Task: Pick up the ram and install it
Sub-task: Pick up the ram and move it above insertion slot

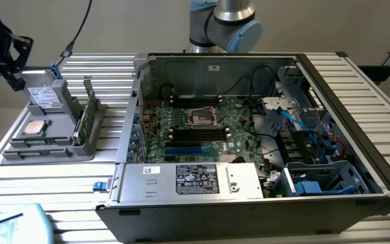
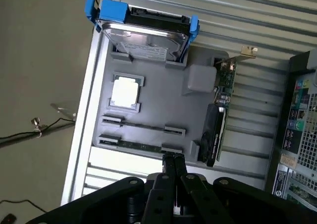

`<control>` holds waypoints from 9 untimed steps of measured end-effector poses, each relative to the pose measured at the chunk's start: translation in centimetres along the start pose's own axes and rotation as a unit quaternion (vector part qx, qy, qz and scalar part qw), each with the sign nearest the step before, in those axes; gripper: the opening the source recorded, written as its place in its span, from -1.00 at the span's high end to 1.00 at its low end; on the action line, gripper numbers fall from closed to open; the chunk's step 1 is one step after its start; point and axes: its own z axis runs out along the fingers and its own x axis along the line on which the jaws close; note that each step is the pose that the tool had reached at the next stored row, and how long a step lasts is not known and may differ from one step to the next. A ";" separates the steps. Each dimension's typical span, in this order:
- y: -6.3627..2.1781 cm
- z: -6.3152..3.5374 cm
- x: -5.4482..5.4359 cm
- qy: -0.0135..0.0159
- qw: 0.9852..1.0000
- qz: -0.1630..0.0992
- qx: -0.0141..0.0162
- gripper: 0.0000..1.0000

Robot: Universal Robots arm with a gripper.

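Here the black claw [image 2: 173, 157], seemingly pressed together, hovers near the thin green ram [image 2: 140, 145].

Slatted metal table [image 1: 46, 188] with a grey parts tray [image 1: 42, 153], an open computer case [image 1: 249, 218], perhaps a bluish object [image 1: 8, 223].

Arm [image 1: 223, 23]: one, grey with blue joint caps, stood upright at the rear. Gripper [image 2: 173, 159]: black, hung at the exterior view's left, jaws met tip to tip.
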 end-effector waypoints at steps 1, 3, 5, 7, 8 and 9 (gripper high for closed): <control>0.00 0.05 0.0 0.001 1.000 -0.009 0.000 0.80; -0.01 0.16 0.0 0.002 1.000 -0.027 0.000 0.80; -0.02 0.26 0.0 0.003 0.999 -0.045 -0.001 0.80; -0.02 0.37 0.0 0.004 0.998 -0.063 -0.001 0.80; -0.03 0.42 0.0 0.004 0.997 -0.072 -0.001 0.80; -0.03 0.49 0.0 0.005 0.997 -0.082 -0.001 0.80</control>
